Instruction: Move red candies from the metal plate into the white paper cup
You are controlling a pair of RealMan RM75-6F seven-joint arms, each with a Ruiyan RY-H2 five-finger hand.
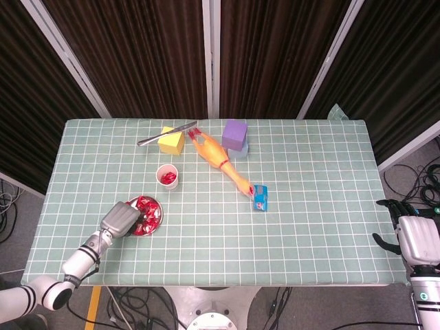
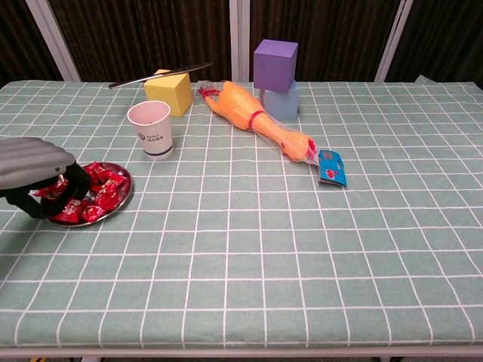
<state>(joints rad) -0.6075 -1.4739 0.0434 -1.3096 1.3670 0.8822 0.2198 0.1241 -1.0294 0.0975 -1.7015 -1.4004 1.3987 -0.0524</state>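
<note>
The left hand (image 2: 34,177) covers the near-left part of the round metal plate (image 2: 121,202) of red wrapped candies (image 2: 104,190), its dark fingers (image 2: 74,183) curled down among them, but I cannot tell if they pinch one, while the white paper cup (image 2: 150,129) stands just behind and the right hand (image 1: 416,237) rests off the table edge, fingers partly hidden.

Left hand (image 1: 121,221) over metal plate (image 1: 157,210), red candies (image 1: 146,206)
</note>
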